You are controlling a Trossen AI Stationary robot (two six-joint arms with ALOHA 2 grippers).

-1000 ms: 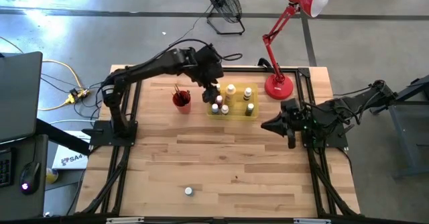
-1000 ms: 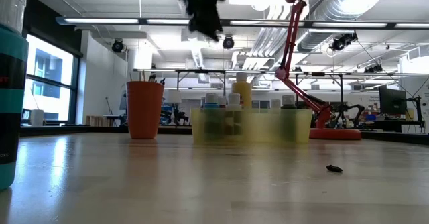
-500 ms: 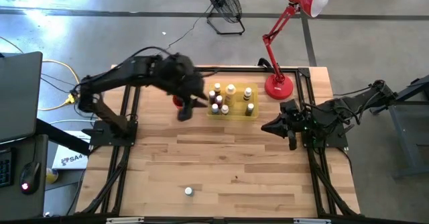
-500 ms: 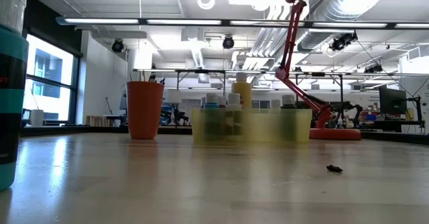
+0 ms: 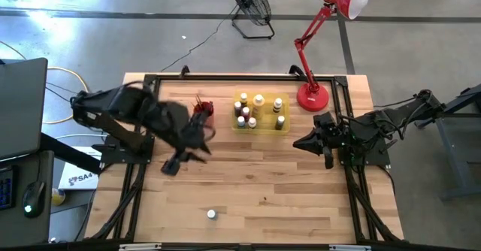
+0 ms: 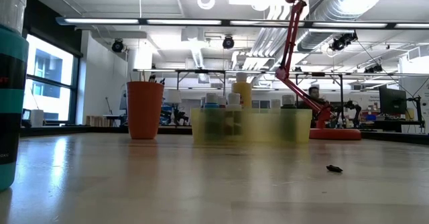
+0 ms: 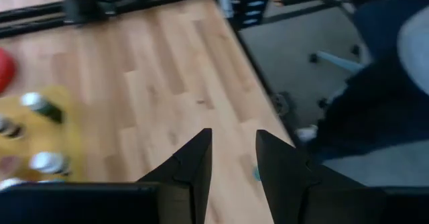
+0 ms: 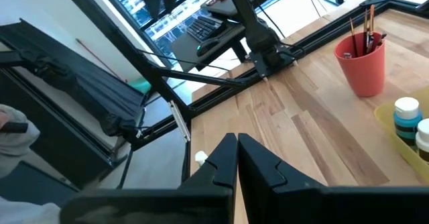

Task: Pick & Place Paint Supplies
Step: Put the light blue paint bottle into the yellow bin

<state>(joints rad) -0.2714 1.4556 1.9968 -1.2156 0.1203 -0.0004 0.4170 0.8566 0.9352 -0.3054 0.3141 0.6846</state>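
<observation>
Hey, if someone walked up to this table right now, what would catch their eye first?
Probably the red desk lamp at the table's far right corner, then the yellow tray of small paint bottles beside it, with the red cup of paintbrushes to its left. The left hand hangs over the table's left side, and one lone bottle sits near the front edge.

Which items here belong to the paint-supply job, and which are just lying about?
Job items:
- bottles standing in the yellow tray
- lone bottle near the table's front edge
- paintbrushes in the red cup

Lying about:
- red desk lamp
- floor fan
- teal container
- small dark speck
</observation>
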